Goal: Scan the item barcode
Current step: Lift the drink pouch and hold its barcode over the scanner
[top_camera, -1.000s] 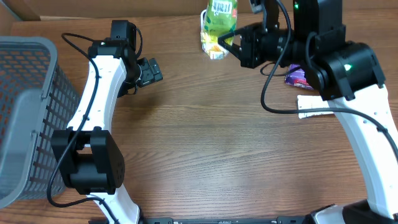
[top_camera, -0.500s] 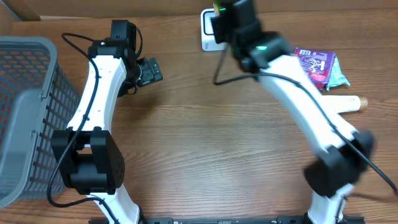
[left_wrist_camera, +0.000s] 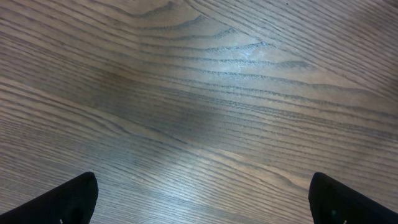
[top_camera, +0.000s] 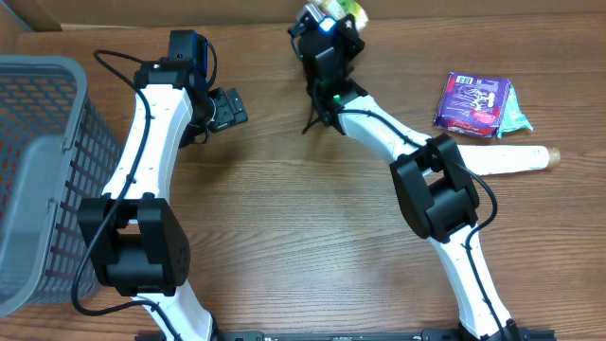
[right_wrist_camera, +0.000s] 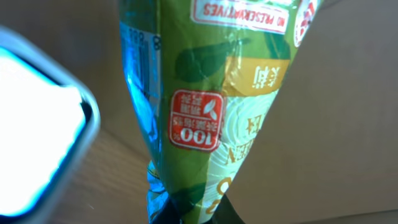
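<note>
Overhead view of a brown wooden counter [top_camera: 284, 237] with two white-and-black robot arms. At 9 o'clock, level with the left arm's base, stands a grey mesh plastic basket [top_camera: 38, 170]. Further in, at 11 o'clock, the left pincer [top_camera: 235, 109] hangs over bare wood, spread wide. Its wrist camera shows only wood grain, with one black fingertip [left_wrist_camera: 71, 199] in each lower corner.

At 3 o'clock lies a cream-coloured tube [top_camera: 511, 159]. Just beyond it, at 2 o'clock, a purple foil packet [top_camera: 472, 102] touches a teal packet [top_camera: 517, 118].

The right arm reaches across to 12 o'clock, at the counter's far edge. There the right pincer [right_wrist_camera: 186, 216] is pressed together on one end of a green printed plastic pouch [right_wrist_camera: 211, 112]. In the right wrist camera the pouch carries a red square label. Blue light falls on fine printed bars along its 9 o'clock edge. Beside it, at 8 o'clock, glows a blurred white-blue panel with a dark rim [right_wrist_camera: 37, 149].
</note>
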Available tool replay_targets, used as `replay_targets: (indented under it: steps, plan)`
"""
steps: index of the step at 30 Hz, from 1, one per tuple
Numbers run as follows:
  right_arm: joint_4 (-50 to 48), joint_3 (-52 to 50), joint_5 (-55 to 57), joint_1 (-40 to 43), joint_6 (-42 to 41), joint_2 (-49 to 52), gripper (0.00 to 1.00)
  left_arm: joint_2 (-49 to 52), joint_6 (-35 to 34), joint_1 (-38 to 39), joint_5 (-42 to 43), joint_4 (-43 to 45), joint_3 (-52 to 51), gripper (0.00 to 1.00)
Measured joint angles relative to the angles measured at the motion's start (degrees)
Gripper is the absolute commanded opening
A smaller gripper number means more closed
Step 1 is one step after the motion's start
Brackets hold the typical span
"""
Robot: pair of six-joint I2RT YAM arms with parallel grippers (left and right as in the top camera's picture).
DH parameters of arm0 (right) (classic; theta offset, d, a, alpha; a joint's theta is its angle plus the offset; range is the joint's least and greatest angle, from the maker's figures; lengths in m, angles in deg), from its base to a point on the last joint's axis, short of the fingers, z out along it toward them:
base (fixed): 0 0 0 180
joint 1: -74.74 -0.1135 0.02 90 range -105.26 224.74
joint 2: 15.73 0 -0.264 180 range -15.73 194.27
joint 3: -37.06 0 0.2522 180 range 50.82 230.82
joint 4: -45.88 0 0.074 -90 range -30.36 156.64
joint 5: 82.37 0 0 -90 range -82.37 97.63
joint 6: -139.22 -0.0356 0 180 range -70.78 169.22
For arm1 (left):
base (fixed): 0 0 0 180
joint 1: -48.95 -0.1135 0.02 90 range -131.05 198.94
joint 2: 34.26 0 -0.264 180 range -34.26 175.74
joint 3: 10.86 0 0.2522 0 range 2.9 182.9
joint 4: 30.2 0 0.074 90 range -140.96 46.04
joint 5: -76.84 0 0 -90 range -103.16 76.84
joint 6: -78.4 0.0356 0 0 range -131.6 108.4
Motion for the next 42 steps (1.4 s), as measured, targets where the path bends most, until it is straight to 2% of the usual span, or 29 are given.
replay_targets:
  steps: [9,33,38,42]
  plan:
    - [-0.35,0.0,1.51,4.22,5.92,4.0,0.04,0.0,0.0,0.0,0.0,0.0,0.0,1.0]
    - [-0.74,0.0,2.12,0.07,9.2,4.0,0.04,0.0,0.0,0.0,0.0,0.0,0.0,1.0]
    - [-0.09,0.0,5.01,-0.63,4.11,3.58,0.04,0.0,0.0,0.0,0.0,0.0,0.0,0.99]
    - [9.9,0.0,7.54,-2.1,-5.49,-0.31,0.04,0.0,0.0,0.0,0.02,-0.02,0.0,1.0]
